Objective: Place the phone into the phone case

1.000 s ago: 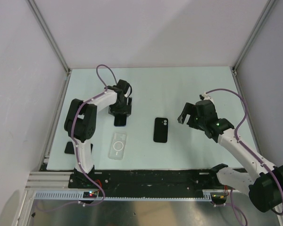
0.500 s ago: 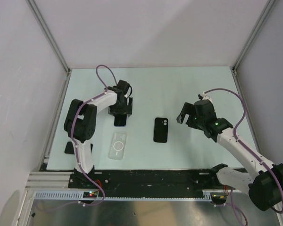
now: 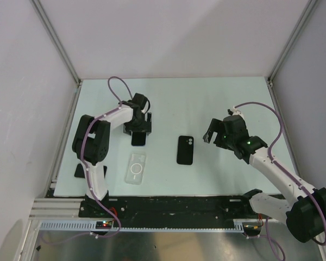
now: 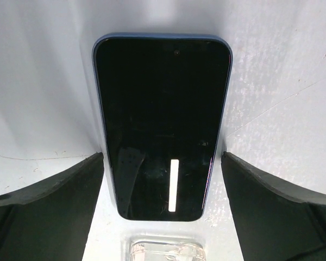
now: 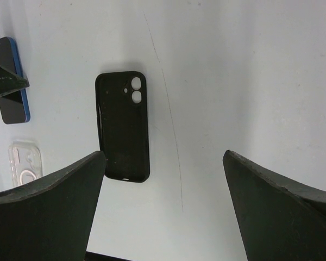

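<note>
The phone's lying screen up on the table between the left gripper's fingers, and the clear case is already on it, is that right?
Not quite. The phone lies screen up on the table between the fingers of the left gripper, but the clear case is not on it: it lies empty, apart from the phone. The top external view shows this.

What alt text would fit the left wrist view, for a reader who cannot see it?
A phone lies screen up on a pale table, between the two open black fingers of the left gripper, one on each side. The rim of a clear case shows at the bottom edge, just below the phone.
</note>
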Controlling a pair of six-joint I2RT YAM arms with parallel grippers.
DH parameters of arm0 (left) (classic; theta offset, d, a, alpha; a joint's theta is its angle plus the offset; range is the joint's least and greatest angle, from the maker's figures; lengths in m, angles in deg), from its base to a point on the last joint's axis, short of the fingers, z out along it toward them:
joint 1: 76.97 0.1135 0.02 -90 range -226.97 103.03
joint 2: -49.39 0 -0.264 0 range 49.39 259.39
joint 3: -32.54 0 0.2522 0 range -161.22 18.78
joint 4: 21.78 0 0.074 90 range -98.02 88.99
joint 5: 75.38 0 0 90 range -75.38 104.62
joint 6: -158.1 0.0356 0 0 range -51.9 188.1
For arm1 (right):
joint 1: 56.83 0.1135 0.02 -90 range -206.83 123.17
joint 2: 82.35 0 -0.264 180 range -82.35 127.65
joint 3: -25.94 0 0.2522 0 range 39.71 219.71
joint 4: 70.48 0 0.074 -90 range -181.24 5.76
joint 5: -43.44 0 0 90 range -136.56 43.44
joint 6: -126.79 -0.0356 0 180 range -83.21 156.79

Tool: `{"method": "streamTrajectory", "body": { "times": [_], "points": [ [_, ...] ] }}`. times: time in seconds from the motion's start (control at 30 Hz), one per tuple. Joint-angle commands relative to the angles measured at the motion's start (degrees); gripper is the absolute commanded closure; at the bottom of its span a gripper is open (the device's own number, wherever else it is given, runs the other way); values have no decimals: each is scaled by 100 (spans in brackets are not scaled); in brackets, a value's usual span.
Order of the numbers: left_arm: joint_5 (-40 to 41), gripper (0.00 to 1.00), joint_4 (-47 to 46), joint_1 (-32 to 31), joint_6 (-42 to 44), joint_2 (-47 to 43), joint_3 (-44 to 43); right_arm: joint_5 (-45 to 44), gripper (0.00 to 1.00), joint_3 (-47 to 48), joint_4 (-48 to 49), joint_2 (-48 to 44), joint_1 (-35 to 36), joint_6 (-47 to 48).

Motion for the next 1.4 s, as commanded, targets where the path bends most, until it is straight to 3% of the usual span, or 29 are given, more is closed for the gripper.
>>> {"method": "streamTrajectory", "body": {
  "times": [0.0, 0.2, 0.43, 0.53, 0.77, 1.37],
  "points": [
    [-41, 9, 4, 36, -12, -194, 109, -46, 4, 145, 164, 44, 40, 1],
    [97, 27, 13, -132, -182, -104, 239, -64, 4, 142, 169, 67, 53, -18],
    [170, 59, 13, -388, -347, -119, 274, -71, 4, 143, 209, 183, 79, -32],
    [55, 65, 17, -448, -398, -251, 242, -74, 4, 141, 237, 261, 109, -61],
    [-300, 71, 32, -659, -560, -522, 180, -115, 4, 141, 346, 447, 210, -100],
    [-668, 72, 138, -1483, -1487, -629, -231, -70, 5, 24, 832, 1068, 394, -338]
  ]
}}
